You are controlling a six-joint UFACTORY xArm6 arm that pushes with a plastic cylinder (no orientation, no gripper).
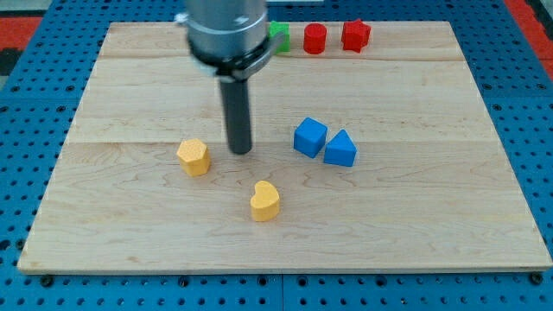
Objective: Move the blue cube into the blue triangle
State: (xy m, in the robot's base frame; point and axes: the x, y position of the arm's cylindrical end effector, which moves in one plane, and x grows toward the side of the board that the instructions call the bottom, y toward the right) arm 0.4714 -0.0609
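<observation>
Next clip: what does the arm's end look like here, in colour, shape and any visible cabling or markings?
A wide grey metallic cylinder with a dark band at its base narrows into a straight, dark, round rod ending at my tip. No cables or markings are visible.

The blue cube [309, 136] sat touching the blue triangle [340, 149] on its right, on the wooden surface [432, 207]; my tip [239, 152] stood well left.
</observation>
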